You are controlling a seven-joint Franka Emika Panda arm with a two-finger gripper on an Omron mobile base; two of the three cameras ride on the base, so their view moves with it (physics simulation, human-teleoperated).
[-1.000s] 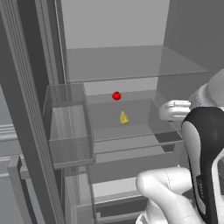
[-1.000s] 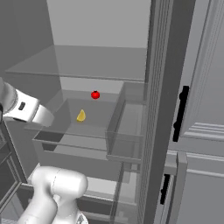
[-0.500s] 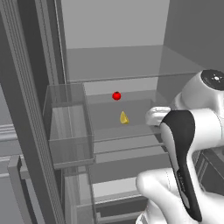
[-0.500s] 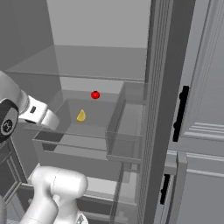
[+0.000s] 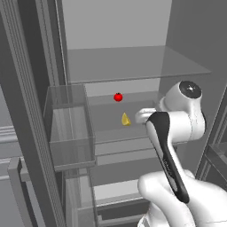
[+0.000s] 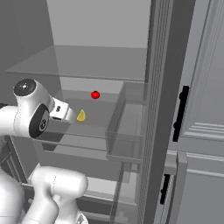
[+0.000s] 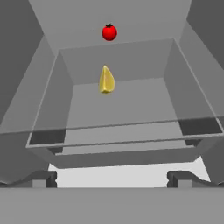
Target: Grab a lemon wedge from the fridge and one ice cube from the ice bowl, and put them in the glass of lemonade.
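We find the gripper (image 7: 112, 178) with jaws wide apart and empty, now brought up level with the fridge (image 5: 133, 62) shelf, nearer than a second ago. The lemon wedge (image 7: 106, 80) stands unmoved on the glass shelf (image 7: 131, 105) ahead, short of the red fruit (image 7: 109, 32).

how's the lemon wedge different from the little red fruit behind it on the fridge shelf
The lemon wedge is bright yellow; the red fruit is red with a dark stem. The wedge is pointed at its top, the fruit round. The wedge sits nearer the shelf's front edge, the fruit further back. Both are small, stand apart on the same glass shelf, and are untouched.
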